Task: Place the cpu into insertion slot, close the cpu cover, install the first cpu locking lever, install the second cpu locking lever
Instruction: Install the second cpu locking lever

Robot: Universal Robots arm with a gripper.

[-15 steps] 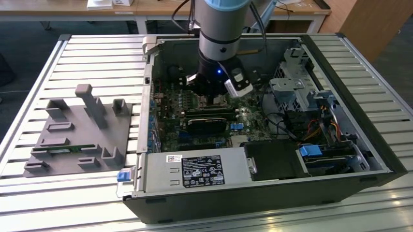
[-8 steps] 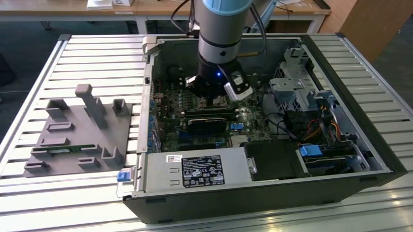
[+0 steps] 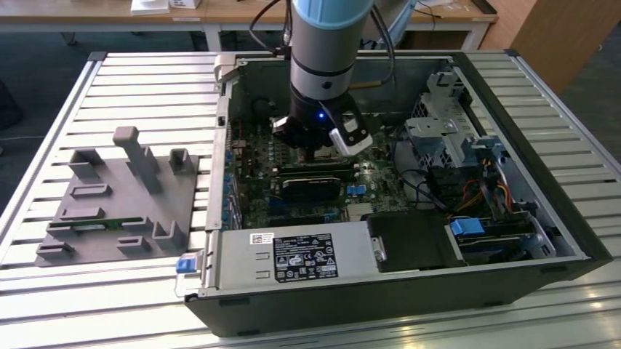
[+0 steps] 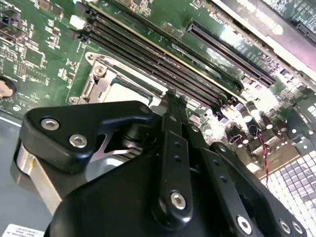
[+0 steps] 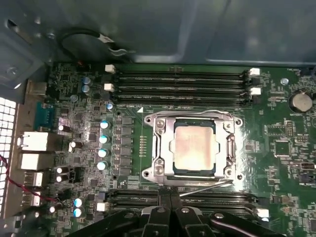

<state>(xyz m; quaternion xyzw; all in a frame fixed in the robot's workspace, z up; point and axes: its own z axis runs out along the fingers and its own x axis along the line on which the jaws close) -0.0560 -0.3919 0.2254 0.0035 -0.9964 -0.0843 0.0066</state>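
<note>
The square, pale metal cpu [image 5: 194, 150] is seated in the silver-rimmed insertion slot [image 5: 157, 174], framed by the cpu cover [image 5: 229, 146]; the black fingers [image 5: 170, 210] are pressed closed on nothing.

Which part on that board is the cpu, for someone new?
Start at the green board in the first wrist view, between the two banks of long black memory slots. There sits a silvery cover framing a square opening. The cpu is the pale tan metal square in that opening, the one plain, flat face among dark chips and round capacitors.
</note>
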